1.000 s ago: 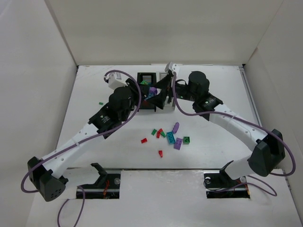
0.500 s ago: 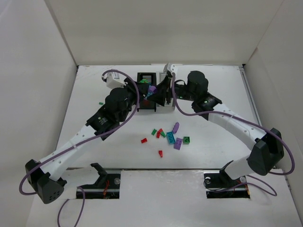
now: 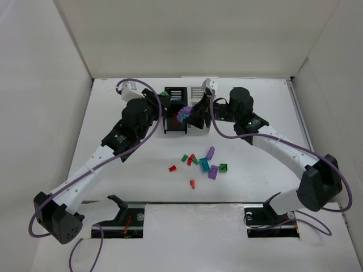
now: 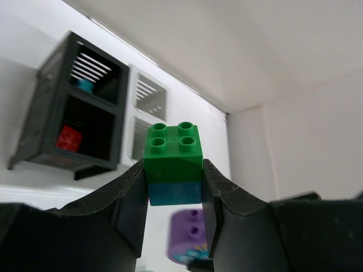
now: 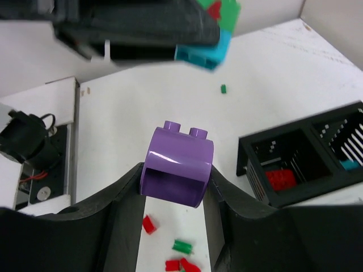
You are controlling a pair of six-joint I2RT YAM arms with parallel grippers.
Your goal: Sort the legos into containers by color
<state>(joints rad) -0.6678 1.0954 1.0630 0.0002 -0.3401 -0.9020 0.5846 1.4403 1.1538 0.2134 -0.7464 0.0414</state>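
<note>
White table: left gripper pinches green-on-teal brick, right gripper pinches purple brick, both by black bin. Loose legos mid-table.

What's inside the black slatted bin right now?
The black slat-sided bin holds a red plastic brick in one compartment, a teal plastic brick in the other; shadowed corners are unreadable.
</note>
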